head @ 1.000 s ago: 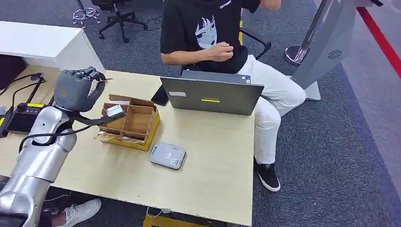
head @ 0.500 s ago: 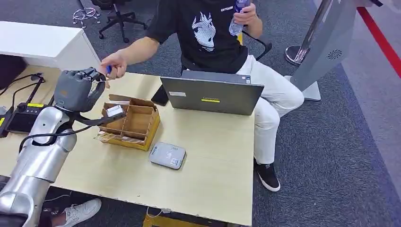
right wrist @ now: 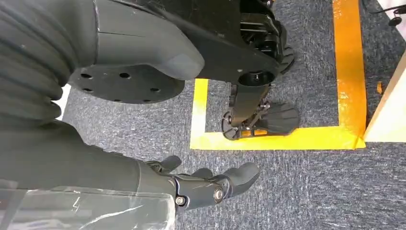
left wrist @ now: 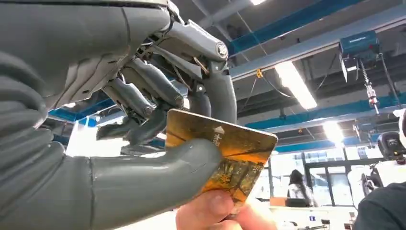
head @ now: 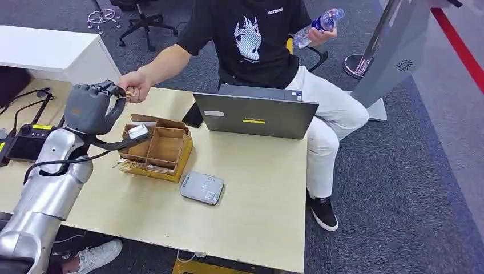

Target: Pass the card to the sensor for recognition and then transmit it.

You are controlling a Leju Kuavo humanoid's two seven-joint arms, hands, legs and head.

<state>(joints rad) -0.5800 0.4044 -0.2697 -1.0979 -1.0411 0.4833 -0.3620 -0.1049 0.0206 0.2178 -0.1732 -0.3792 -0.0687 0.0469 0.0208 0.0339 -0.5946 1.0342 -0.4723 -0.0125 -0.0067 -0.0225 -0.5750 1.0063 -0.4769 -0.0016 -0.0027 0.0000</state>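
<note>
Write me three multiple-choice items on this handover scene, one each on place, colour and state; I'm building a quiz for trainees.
1. Where does the grey card reader lie?
A. on the laptop
B. on the table, in front of the cardboard box
C. on the floor

2. What colour is the card?
A. gold
B. blue
C. white

3. What is the left hand doing?
A. hanging open
B. pinching the card
C. pressing the laptop

Answers:
1 B: it rests on the table by the box.
2 A: the left wrist view shows gold.
3 B: the card sits between its thumb and fingers, and a person's hand is also on it.
</note>
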